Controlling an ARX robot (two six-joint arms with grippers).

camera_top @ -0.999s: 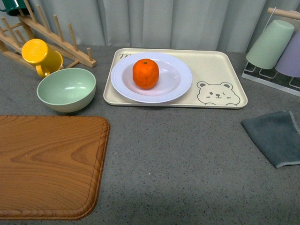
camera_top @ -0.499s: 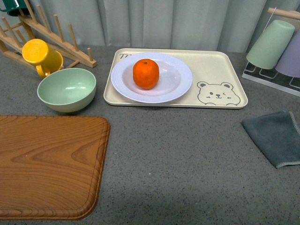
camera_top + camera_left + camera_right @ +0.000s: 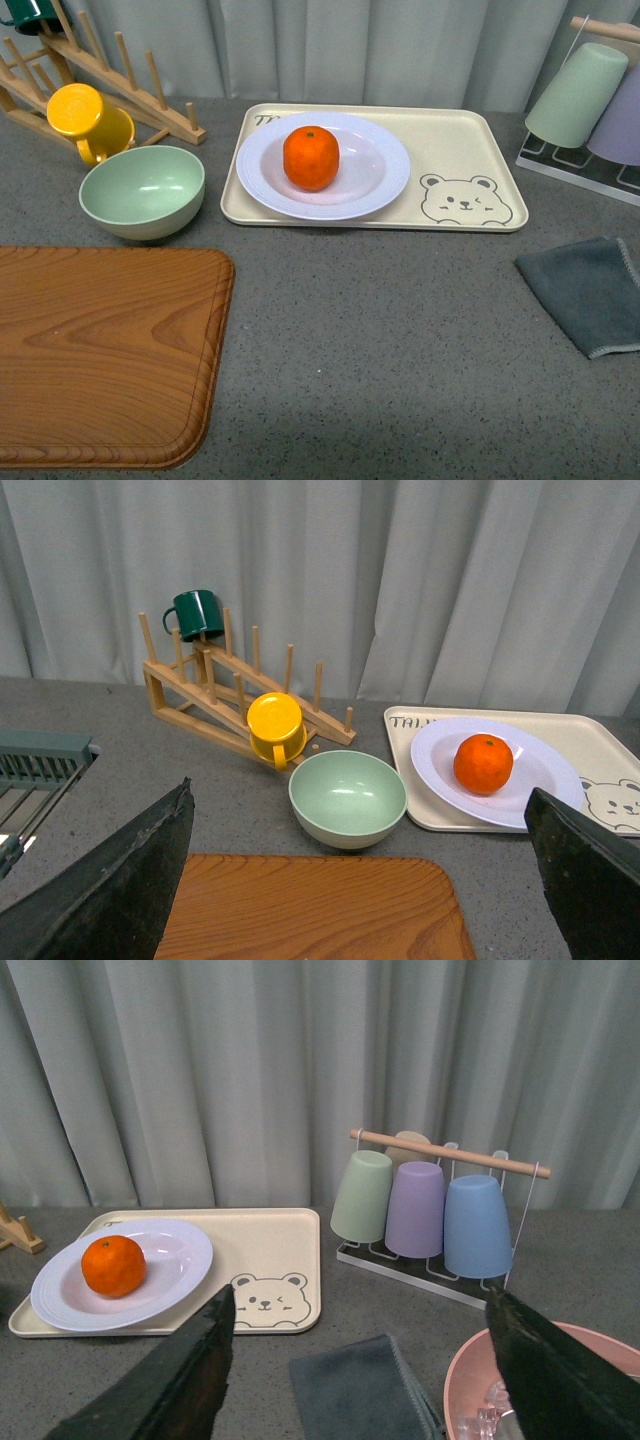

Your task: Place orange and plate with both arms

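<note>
Partly seen: the cup rack is cut by the front view's edge, and a pink bowl shows only in part behind the right gripper's finger. Count: one orange on one plate, on the left half of one bear tray; one green bowl, one yellow mug, one wooden board, one grey cloth. Left gripper and right gripper both spread wide, holding nothing, the orange well apart from each.

Mock kitchen counter — wooden drying rack, cup stand, cutting board, grey curtain backdrop
</note>
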